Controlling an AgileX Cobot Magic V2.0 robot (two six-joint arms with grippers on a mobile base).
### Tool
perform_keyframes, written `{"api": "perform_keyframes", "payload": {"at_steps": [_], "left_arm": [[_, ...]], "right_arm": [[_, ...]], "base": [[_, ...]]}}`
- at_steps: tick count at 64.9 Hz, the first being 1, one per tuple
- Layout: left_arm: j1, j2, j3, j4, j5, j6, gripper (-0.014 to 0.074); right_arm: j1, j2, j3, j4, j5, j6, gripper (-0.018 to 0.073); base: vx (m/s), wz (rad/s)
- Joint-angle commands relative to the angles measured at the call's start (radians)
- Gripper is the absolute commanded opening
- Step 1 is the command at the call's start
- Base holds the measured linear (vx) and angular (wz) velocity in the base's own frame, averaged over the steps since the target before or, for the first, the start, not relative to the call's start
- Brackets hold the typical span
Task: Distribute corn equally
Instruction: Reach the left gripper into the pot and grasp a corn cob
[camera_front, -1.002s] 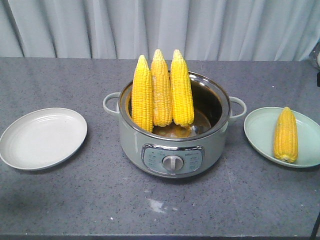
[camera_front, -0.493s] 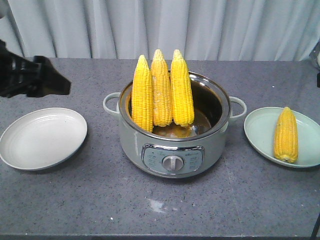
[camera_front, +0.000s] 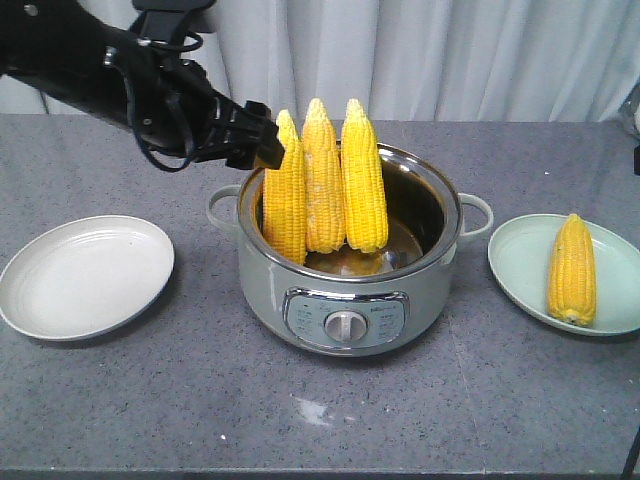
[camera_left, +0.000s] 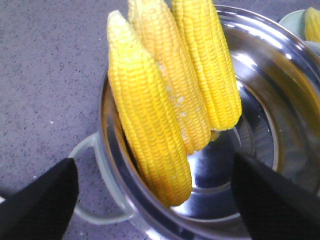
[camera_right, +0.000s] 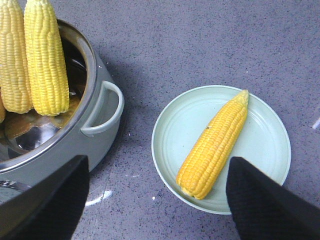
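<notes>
Three corn cobs stand upright in the grey-green pot (camera_front: 270, 290), leaning on its left rim: the left cob (camera_front: 285, 195), the middle one (camera_front: 323, 185) and the right one (camera_front: 363, 180). A fourth cob (camera_front: 572, 270) lies on the pale green plate (camera_front: 515, 250) at the right. My left gripper (camera_front: 262, 140) hovers just left of the left cob's top. It is open, and in the left wrist view the left cob (camera_left: 150, 125) shows between its spread fingers (camera_left: 42, 202). My right gripper (camera_right: 157, 205) is open above the table beside the cob on the plate (camera_right: 215, 145).
A white plate (camera_front: 85, 275) with nothing on it lies left of the pot. The pot has side handles (camera_front: 222, 207) and a front dial (camera_front: 346, 325). A grey curtain hangs behind the table.
My left arm has come in from the left edge and swung right, up to the leftmost cob in the pot. The cobs, the pot and both plates have not moved.
</notes>
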Motion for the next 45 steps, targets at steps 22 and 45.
{"api": "perform_keyframes", "payload": {"at_steps": [22, 45], "left_arm": [[-0.049, 0.097, -0.128, 0.075, -0.146, -0.069, 0.0587], [-0.048, 0.114, -0.128, 0.175, -0.185, -0.152, 0.0587]], "right_arm": [[-0.002, -0.018, -0.023, 0.03, -0.046, -0.009, 0.0553], [-0.002, -0.018, -0.023, 0.03, -0.046, -0.009, 0.0553]], "base": [[0.0, 0.0], [0.0, 0.0]]}}
